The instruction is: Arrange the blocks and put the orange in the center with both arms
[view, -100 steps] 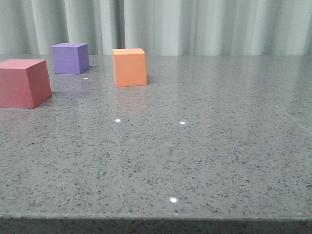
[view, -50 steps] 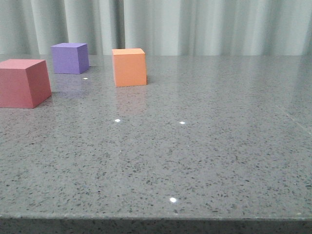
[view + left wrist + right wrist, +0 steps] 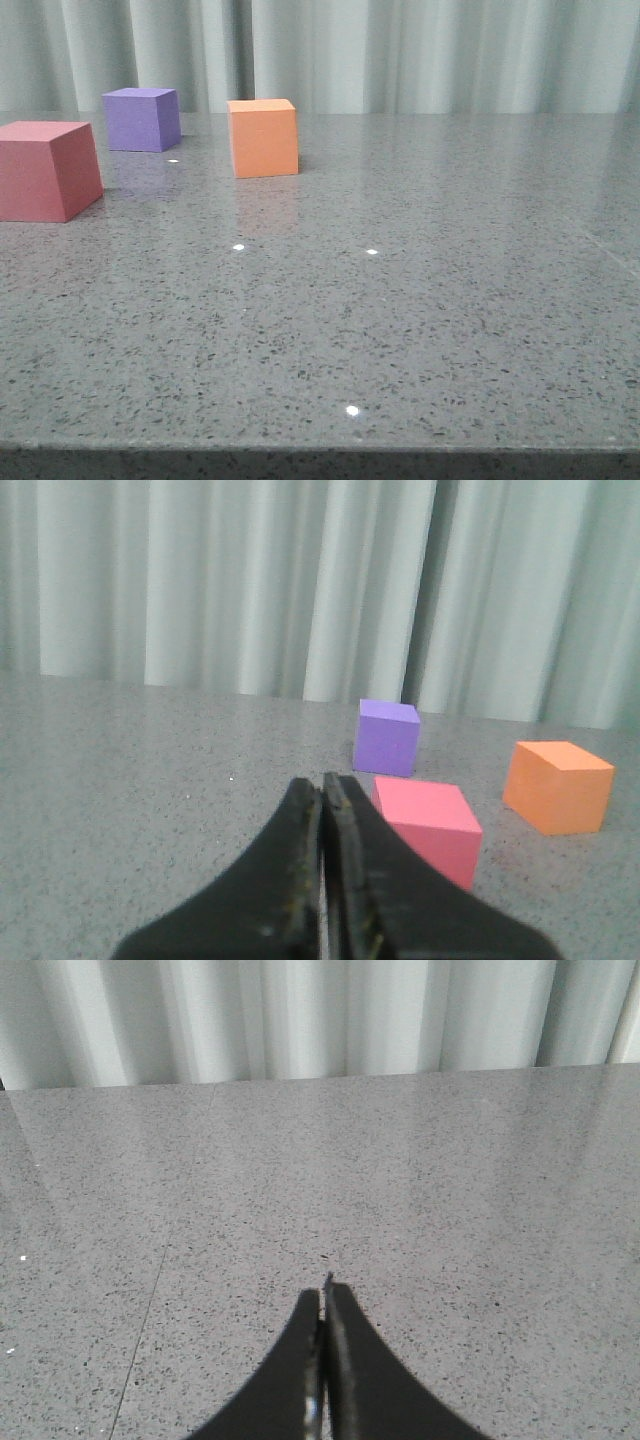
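In the front view the dull red cube [image 3: 45,170] sits at the left edge, the purple cube [image 3: 141,119] behind it, and the orange cube [image 3: 263,137] to their right, all on the grey speckled tabletop [image 3: 400,300]. No gripper shows in that view. In the left wrist view my left gripper [image 3: 322,782] is shut and empty, just short of the red cube [image 3: 430,828], with the purple cube [image 3: 386,737] beyond and the orange cube [image 3: 557,786] off to the side. In the right wrist view my right gripper [image 3: 325,1290] is shut and empty over bare stone.
A pale pleated curtain [image 3: 400,50] hangs behind the table's far edge. The table's front edge [image 3: 320,448] runs along the bottom of the front view. A thin seam line [image 3: 140,1330] crosses the stone in the right wrist view.
The three cubes sit a few pixels further left in the front view than before, all by the same small amount; none has moved relative to the others.
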You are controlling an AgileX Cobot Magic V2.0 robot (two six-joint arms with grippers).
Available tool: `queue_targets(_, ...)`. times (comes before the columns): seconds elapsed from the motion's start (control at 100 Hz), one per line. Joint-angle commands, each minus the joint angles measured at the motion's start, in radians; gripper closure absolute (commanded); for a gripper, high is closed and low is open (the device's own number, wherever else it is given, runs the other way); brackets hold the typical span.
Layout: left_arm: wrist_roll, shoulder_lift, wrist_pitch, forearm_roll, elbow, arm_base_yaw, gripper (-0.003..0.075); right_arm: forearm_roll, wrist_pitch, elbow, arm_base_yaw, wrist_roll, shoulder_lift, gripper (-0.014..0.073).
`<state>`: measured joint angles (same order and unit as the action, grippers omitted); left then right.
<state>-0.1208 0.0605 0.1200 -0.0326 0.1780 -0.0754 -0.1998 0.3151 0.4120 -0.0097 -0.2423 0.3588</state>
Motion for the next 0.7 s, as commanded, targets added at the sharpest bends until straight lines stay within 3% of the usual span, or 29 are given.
queue_targets(0.0, -0.005, 0.114, 0.037, -0.012, 0.154, 0.003, 0.0741, -0.021, -0.070, 0.025, -0.006, 0.002, 0.006, 0.0662)
queue_targets(0.4, -0.001, 0.640, 0.572, -0.012, 0.759, 0.003, 0.0741, -0.021, -0.070, 0.025, -0.006, 0.002, 0.006, 0.0662)
queue_targets(0.69, -0.001, 0.845, 0.646, -0.016, 0.904, 0.003, 0.0741, -0.021, -0.070, 0.025, -0.006, 0.002, 0.006, 0.0662)
